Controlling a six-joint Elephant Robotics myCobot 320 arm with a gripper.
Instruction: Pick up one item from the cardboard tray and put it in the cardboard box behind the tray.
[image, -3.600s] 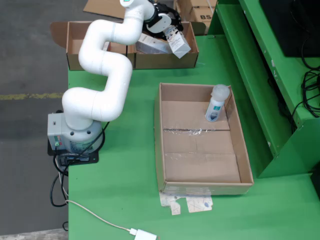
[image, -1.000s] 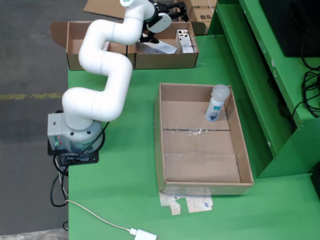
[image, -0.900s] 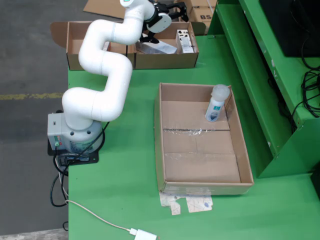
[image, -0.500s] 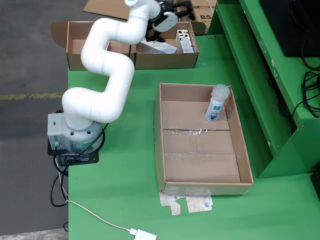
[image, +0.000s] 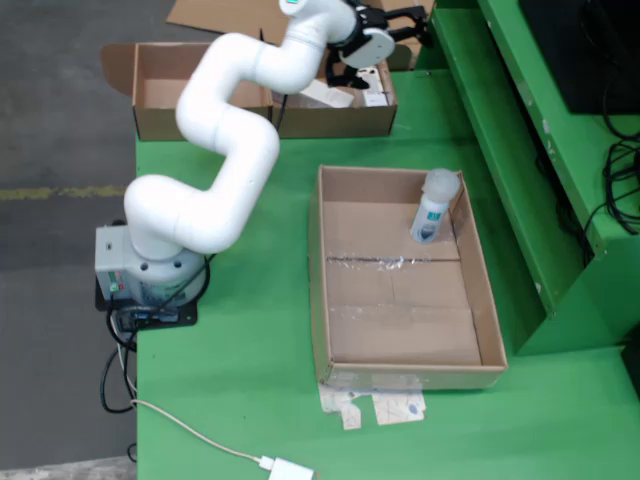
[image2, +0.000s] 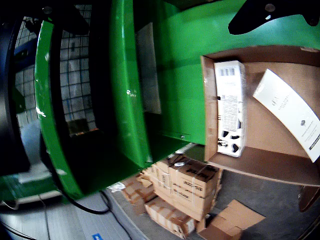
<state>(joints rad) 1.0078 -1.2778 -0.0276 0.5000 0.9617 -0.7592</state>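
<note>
In the fixed view a cardboard tray (image: 316, 290) lies on the green table, with a white bottle (image: 434, 206) standing in its far right corner. Behind it sits the cardboard box (image: 330, 121), holding a white carton (image: 376, 97) and a flat white pack (image: 328, 94), both partly hidden by the arm. My gripper (image: 410, 22) hovers open and empty above the box's right end. The wrist view shows its black fingers (image2: 270, 15) spread wide, the gripper (image2: 160, 22) holding nothing, and the printed carton (image2: 230, 107) lying along the box wall beside the flat pack (image2: 290, 112).
A second open cardboard box (image: 165, 85) adjoins on the left. A green frame (image: 520, 130) rises along the table's right side, with black cables (image: 620, 190) beyond it. Stacked cartons (image2: 187, 192) stand on the floor behind. A white cable (image: 200, 440) crosses the front left.
3.6 s ago the gripper held the white carton over the rear box. The carton now lies in the box, and the open gripper has swung right, above the box's right end.
</note>
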